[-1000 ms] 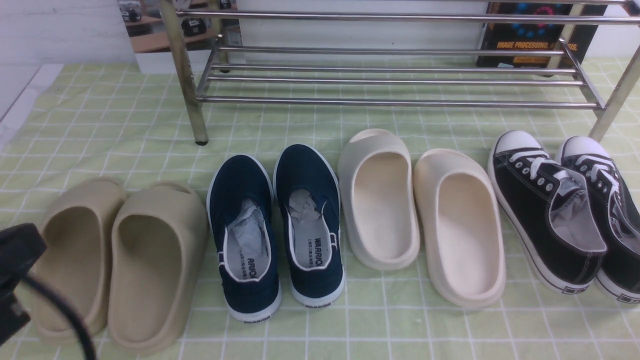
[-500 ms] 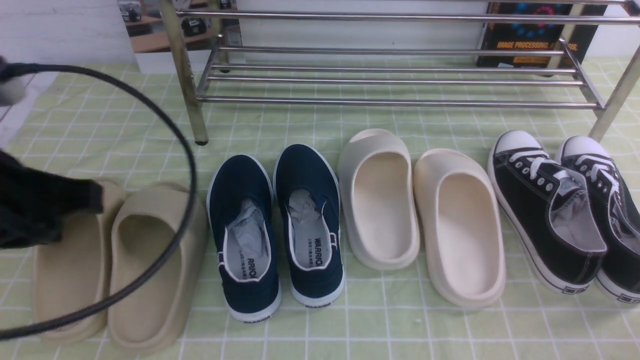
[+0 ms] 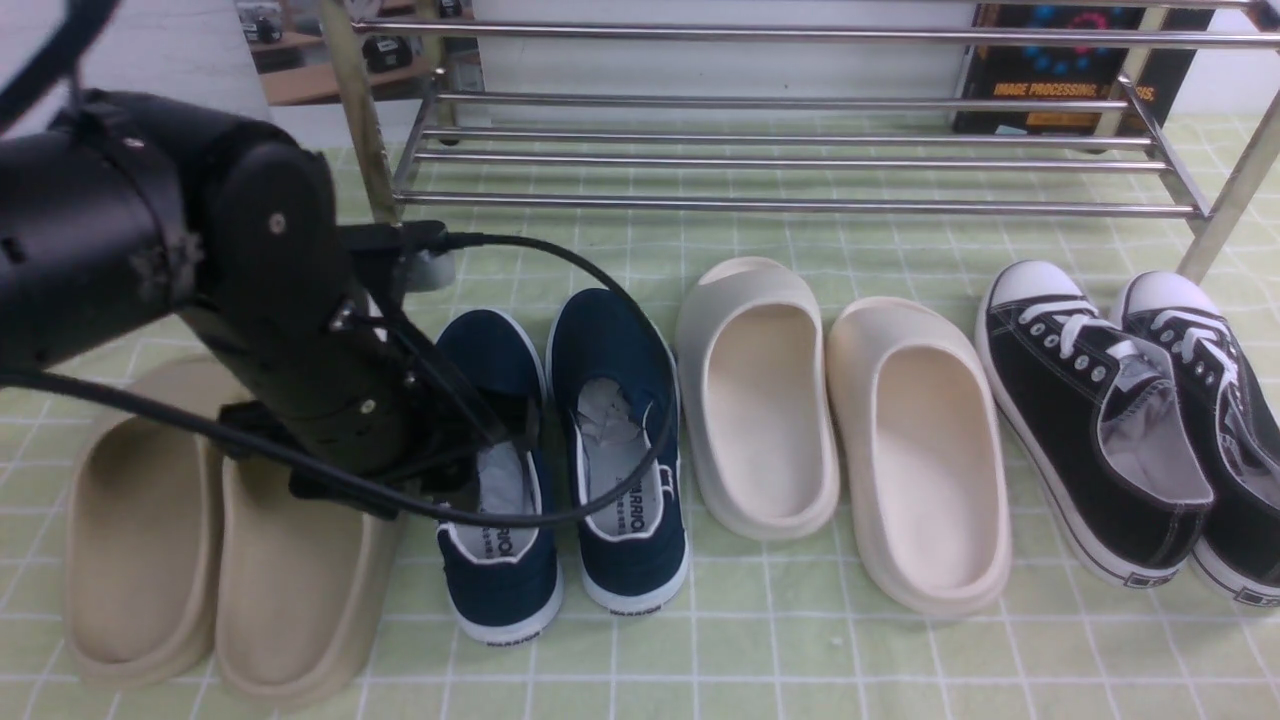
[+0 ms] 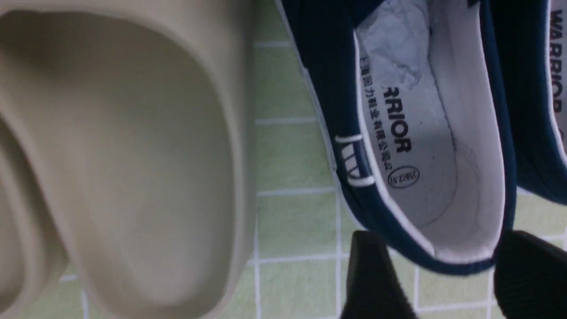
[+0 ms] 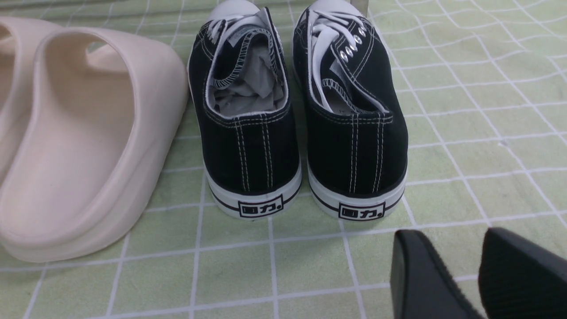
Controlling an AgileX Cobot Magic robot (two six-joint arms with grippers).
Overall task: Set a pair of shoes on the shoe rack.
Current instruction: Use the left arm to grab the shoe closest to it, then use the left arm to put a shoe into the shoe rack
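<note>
front view: the pair of navy slip-on shoes (image 3: 615,400) stands side by side on the green checked cloth (image 3: 800,650) of the desk, toes toward the shoe rack (image 3: 780,205), which stands behind them with nothing on its bars. the left arm (image 3: 250,300) leans in over the left shoe of the pair (image 3: 500,570) and hides part of its front and opening; its claw cannot be made out here. beige slides (image 3: 140,540) lie on the left, cream slides (image 3: 760,400) and black lace-up sneakers (image 3: 1090,420) on the right.

left wrist view: the left claw (image 4: 438,239) is released, its two black fingers (image 4: 372,274) spread wide on either side of the heel of the left navy shoe (image 4: 425,146). the heel rim sits between them; whether they touch it cannot be told. paper stuffing and the grey insole show inside. a beige slide (image 4: 133,155) lies just beside this shoe, and the other navy shoe (image 4: 531,110) on its far side.

right wrist view: the right claw (image 5: 456,248) is released and holds nothing, hanging over bare cloth behind the heels of the black sneakers (image 5: 248,146), with a cream slide (image 5: 79,146) next to them. the navy pair is not in this view.
</note>
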